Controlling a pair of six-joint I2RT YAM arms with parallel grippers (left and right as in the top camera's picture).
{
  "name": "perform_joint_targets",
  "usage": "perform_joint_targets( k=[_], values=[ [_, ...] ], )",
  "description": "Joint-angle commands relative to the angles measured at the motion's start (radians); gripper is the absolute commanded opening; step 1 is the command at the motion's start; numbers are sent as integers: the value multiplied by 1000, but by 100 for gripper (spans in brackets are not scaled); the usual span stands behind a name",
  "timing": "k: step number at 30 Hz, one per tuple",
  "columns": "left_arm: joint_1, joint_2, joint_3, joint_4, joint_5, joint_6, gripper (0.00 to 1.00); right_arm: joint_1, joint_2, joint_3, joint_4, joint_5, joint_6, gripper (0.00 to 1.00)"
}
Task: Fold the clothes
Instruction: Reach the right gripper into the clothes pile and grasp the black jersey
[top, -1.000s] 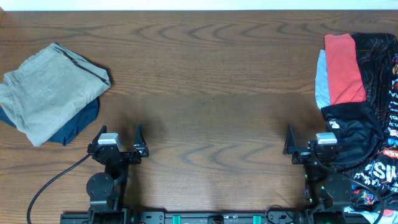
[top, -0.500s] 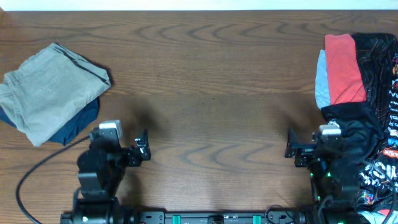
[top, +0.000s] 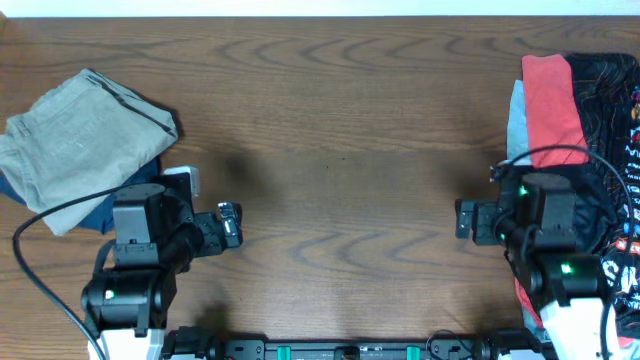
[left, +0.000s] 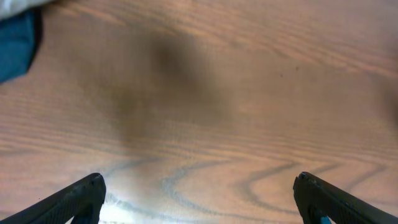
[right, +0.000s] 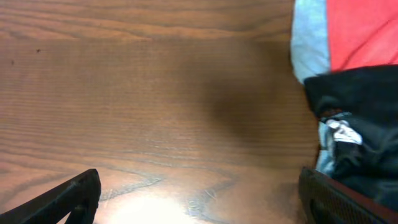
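Observation:
The clothes lie in a pile at the table's right edge: a black jersey (top: 606, 110) with orange lines and white lettering, a red shirt (top: 553, 100) on top and a light-blue shirt (top: 514, 125) under it. The right wrist view shows the red shirt (right: 364, 28), the light-blue shirt (right: 309, 43) and the black jersey (right: 360, 118) at its right side. My right gripper (top: 464, 219) (right: 199, 193) is open and empty over bare wood, just left of the pile. My left gripper (top: 229, 226) (left: 199, 196) is open and empty over bare wood.
A folded beige garment (top: 80, 140) lies on a dark blue one (top: 125, 195) at the far left, beside my left arm. The blue one's edge (left: 15, 43) shows in the left wrist view. A black cable (top: 40, 215) loops by the left arm.
Both arms have lifted from low at the front edge and now stand taller. The right arm now covers part of the black jersey. Both grippers stay open.

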Motion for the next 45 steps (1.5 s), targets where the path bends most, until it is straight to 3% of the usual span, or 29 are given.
perform_joint_targets(
  k=[1,4,6,9,15,19,24,28,35,45],
  values=[
    [3,9,19,-3,7,-5,98,-14,56,17,-18,81,110,99],
    [3,10,19,-3,7,-5,98,-36,117,13,-69,326,344,99],
    [3,10,19,-3,7,-5,98,-58,158,7,-97,419,427,99],
    [3,10,19,-3,7,-5,98,-93,226,-15,-108,467,490,97],
    [3,10,19,-3,7,-5,98,-159,340,-58,-89,524,584,75],
    [3,10,19,-3,7,-5,98,-202,390,-64,-31,525,583,66],
    [3,10,19,-3,6,-5,98,-238,430,-64,-1,525,583,43],
    [3,10,19,-3,6,-5,98,-243,433,-64,-3,520,583,1],
    [3,10,19,-3,6,-5,98,-255,388,3,-44,344,551,1],
    [3,10,18,-3,6,-5,98,-254,201,346,-105,-140,179,1]
  ],
)
